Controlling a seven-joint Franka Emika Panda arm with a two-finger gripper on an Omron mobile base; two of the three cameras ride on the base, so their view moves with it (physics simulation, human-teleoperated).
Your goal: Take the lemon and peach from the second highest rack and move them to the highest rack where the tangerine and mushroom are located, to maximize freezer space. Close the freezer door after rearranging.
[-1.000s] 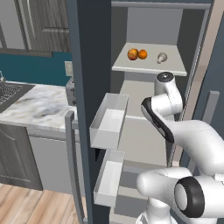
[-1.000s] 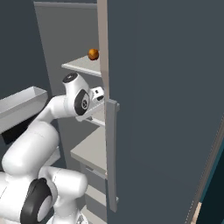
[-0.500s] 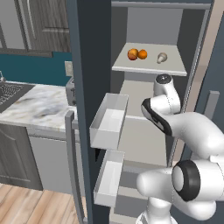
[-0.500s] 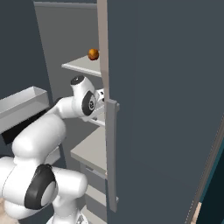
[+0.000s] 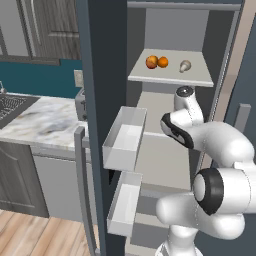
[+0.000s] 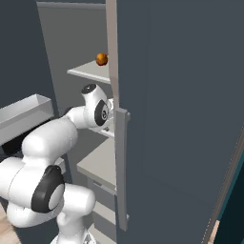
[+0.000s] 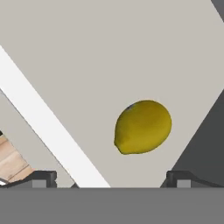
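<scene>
1. The lemon (image 7: 143,127) is being seen in the hand view, lying on a pale grey rack (image 7: 109,52), ahead of the gripper (image 7: 112,177) and a little toward one fingertip.
2. The two dark fingertips (image 7: 41,177) are being held wide apart at the bottom corners of the hand view, with nothing between them; the lemon is not being touched.
3. In the left base view, the highest rack (image 5: 172,77) is being occupied by two round orange fruits (image 5: 156,62) lying side by side and the pale mushroom (image 5: 185,65) near them to the right; which fruit is the tangerine cannot be told.
4. The white arm (image 5: 192,122) is being reached into the open freezer below that rack.
5. The right freezer door (image 6: 186,119) is being shown standing closed in the right base view, its long handle (image 6: 121,167) toward the camera.
6. Two door bins (image 5: 125,137) are being shown on the left door's inner side.
</scene>
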